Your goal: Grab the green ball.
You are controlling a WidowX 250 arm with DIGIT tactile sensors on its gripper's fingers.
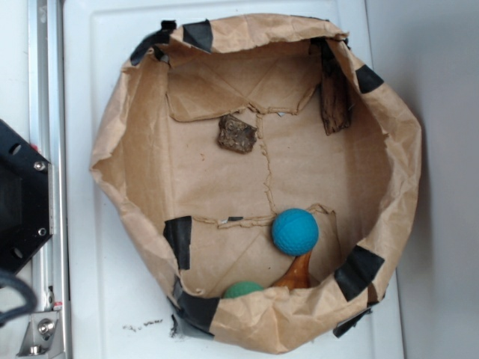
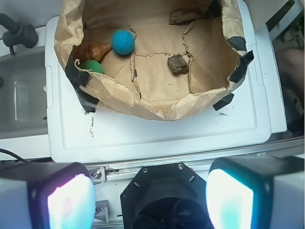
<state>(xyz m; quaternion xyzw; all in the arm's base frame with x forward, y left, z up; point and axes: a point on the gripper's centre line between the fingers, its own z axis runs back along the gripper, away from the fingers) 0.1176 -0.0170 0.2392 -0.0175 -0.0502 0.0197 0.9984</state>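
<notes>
Green ball (image 1: 243, 289): a small, dull sea-green ball, plainly greener than the other ball. In the exterior view it is sitting at about 6 o'clock inside the paper tub, tight against the near wall.

Green ball, wrist view (image 2: 91, 66): here it is lying at about 9 o'clock in the tub, tucked in the corner by a strip of black tape.

Hidden part: in the exterior view the tub's folded paper wall is covering the lower half of the green ball, so only its top is peeking out.

Paper tub (image 1: 400, 149): a crumpled brown paper tub patched with black tape, sitting on a white tray (image 1: 105, 299).

Blue ball (image 1: 295, 231): a bigger, bumpy blue ball, lying just up and to the right of the green one, at about 5 o'clock in the tub.

Orange thing (image 1: 296, 272): an orange-brown pointed thing is lying between the two balls. Its lower end is going behind the paper wall, so I cannot tell its whole shape.

Brown lump (image 1: 237, 134): a rough dark lump, lying near 12 o'clock, well apart from the balls.

Gripper (image 2: 150, 198): its two fingers are standing wide apart at the bottom of the wrist view, holding nothing. They are blurry, cut off by the edge, and far from the green ball.
</notes>
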